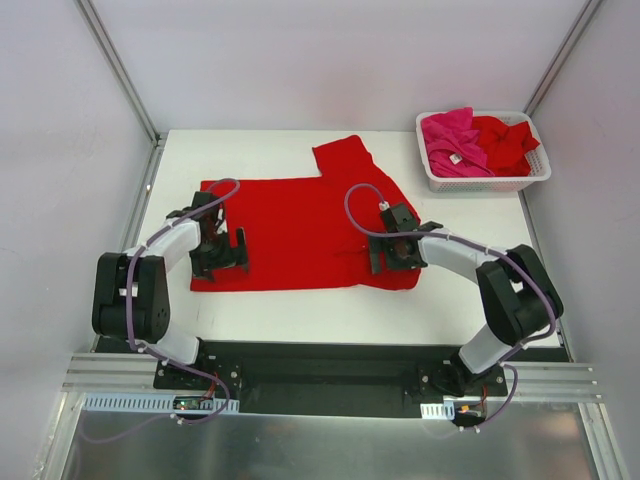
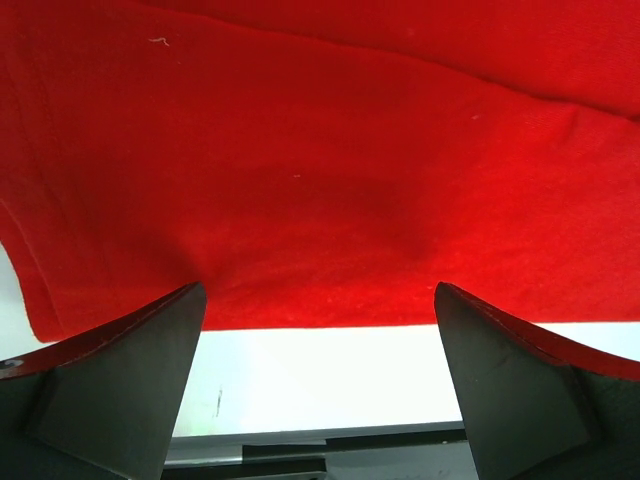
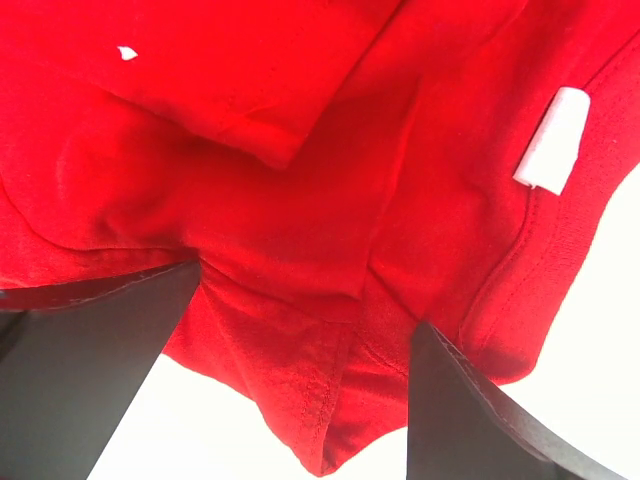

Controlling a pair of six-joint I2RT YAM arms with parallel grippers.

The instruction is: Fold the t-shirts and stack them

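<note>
While no folded stack is to be seen anywhere on the tabletop [image 1: 300, 310], the task is judged to be at an early stage, and the holdings are entered as follows.

Spread t-shirt [image 1: 300, 230]: bright red, laid flat and sideways at the centre of the tabletop, one sleeve [image 1: 345, 155] projecting towards 12 o'clock. A white neck label [image 3: 550, 140] is recorded at its 3 o'clock end. Overlapped layers are seen near the collar in the right wrist view; whether these amount to a deliberate fold cannot be told.

Left gripper [image 1: 225, 255]: placed over the 8 o'clock corner of the spread t-shirt. In its own wrist view the left gripper [image 2: 320, 300] is shown with jaws wide apart, the cloth's near hem lying across the gap, nothing clamped.

Right gripper [image 1: 392, 255]: placed over the 4 o'clock edge, beside the collar. In its wrist view the right gripper [image 3: 310, 300] is likewise spread wide, with cloth lying beneath it and nothing pinched.

Basket [image 1: 480, 185]: white, slotted, at 1 o'clock on the tabletop. A crumpled magenta t-shirt [image 1: 450, 135] and crumpled red cloth [image 1: 505, 140] are held in it, unfolded.

Outstanding, as judged: folding of the spread t-shirt, then removal, folding and stacking of the basket's contents
</note>
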